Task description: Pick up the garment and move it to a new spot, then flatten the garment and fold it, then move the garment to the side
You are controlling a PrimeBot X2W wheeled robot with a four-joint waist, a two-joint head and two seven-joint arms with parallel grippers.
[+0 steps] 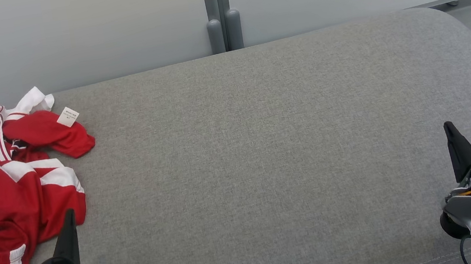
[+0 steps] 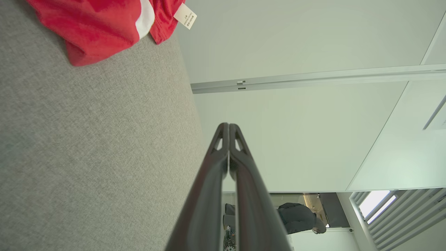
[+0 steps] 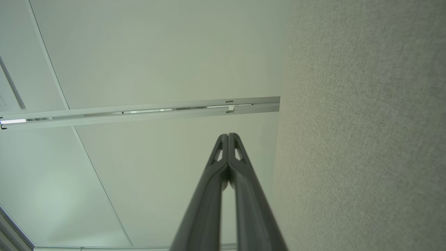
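A: Where's the garment (image 1: 7,182) sitting?
B: It's lying crumpled along the left edge of the grey cushion (image 1: 265,146), with its white label (image 1: 68,117) showing at the far end.
A: Grippers?
B: The left gripper (image 1: 70,214) is pointing up just beside the near hem, fingers pressed together and empty. It's possibly brushing cloth, hard to call. The right gripper (image 1: 447,126) is sitting near right, also closed and empty.

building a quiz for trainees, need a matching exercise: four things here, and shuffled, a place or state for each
1 red garment
2 white label
3 left gripper
4 right gripper

a shut, over bare grey upholstery, right side
b crumpled at the left
c shut, tip by the garment's edge
d on the garment's far part

Pairs: 1-b, 2-d, 3-c, 4-a
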